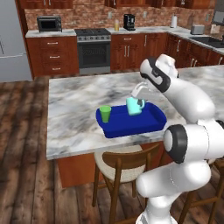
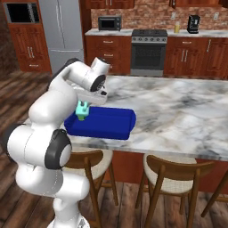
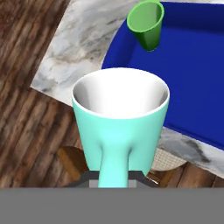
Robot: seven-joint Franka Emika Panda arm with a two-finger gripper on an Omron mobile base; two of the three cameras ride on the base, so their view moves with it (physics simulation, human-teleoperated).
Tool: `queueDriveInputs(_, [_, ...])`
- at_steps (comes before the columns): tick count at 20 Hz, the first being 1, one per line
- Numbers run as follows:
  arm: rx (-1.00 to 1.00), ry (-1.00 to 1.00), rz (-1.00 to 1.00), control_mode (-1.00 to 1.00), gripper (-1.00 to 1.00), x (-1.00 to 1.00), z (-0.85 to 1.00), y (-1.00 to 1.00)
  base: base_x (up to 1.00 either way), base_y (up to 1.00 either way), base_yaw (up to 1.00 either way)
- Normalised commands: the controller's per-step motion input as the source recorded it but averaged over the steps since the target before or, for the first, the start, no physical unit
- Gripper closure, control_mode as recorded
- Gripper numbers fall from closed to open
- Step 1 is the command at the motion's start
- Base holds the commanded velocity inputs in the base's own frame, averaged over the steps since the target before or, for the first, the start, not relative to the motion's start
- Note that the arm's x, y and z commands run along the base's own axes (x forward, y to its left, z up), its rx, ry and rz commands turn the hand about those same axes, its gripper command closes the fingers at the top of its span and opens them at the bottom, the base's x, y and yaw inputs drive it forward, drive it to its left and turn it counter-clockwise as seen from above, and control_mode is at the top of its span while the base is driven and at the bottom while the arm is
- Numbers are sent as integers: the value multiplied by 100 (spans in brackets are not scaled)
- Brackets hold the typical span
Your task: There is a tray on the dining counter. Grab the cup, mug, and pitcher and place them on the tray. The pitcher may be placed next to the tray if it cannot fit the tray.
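My gripper (image 1: pixel 137 97) is shut on the handle of the light teal mug (image 1: pixel 134 106), which hangs tilted a little above the blue tray (image 1: pixel 146 124). In the hand view the mug (image 3: pixel 120 118) fills the centre, its handle running down between my fingertips. The green cup (image 1: pixel 105 113) stands upright in the tray's left end, also seen in the hand view (image 3: pixel 146 24). The tray lies on the marble dining counter (image 1: pixel 74 105). A glass with orange-yellow liquid, likely the pitcher (image 1: pixel 116 25), stands far off on the back worktop beside the coffee machine.
Wooden stools (image 1: pixel 124 164) (image 2: pixel 173 173) stand against the counter's near edge below the tray. The stove (image 1: pixel 93 48) and cabinets line the back wall, with the fridge (image 2: pixel 62 26) at left. Bare marble (image 2: pixel 178 111) stretches to the right of the tray (image 2: pixel 111 122).
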Motion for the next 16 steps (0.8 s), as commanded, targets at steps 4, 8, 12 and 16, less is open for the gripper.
queueDriveInputs(4, [0,-24,0,-100,100,0,-21,0,0,0,0])
queueDriveInputs(8, [1,-27,0,-100,100,0,-10,0,0,0,0])
queueDriveInputs(12, [2,-27,0,-100,100,0,-7,0,0,0,0])
queueDriveInputs(16, [2,-22,0,-100,100,0,-8,0,0,0,0])
